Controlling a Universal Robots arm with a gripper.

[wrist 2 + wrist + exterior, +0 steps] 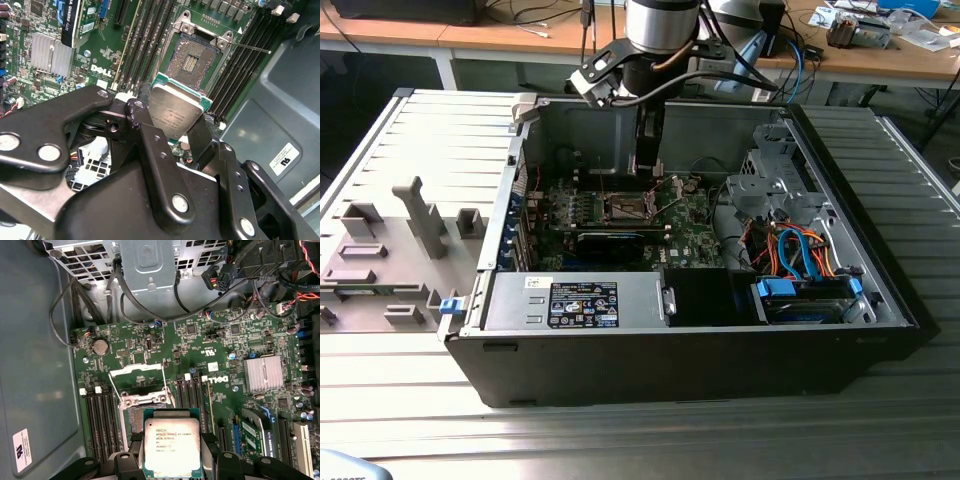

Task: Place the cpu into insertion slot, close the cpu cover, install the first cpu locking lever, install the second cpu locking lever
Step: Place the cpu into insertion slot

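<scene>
While the arm (655, 30) reaches down into the open pc case (880, 290) sitting on the slatted metal worktop (410, 420), the jaws are clamped on the cpu (176, 112), pinching it by two opposite edges. Silvery printed top face points at the camera in both wrist views.

So the chip is up in the air, roughly level, not seated in anything yet. It hangs over the green motherboard (225, 350), right next to the insertion slot (192, 62). From the first wrist view it overlaps the near edge of the slot.

Slot itself is wide open: dark centre with the contact field exposed, silvery rim around it. The cpu cover (136, 371) is flipped back off the slot, on the side away from the chip. Two thin wire locking levers (165, 382) stand up off the socket, one along each side, and the second wrist view has one of them poking out over the neighbouring ram slots (100, 415). Those black ram slots run along both sides of the socket.

Over in the exterior view, the socket sits mid-board just under the arm's wrist. A grey fixture tray (380, 260) lies on the worktop at the exterior view's left, outside the case.
</scene>
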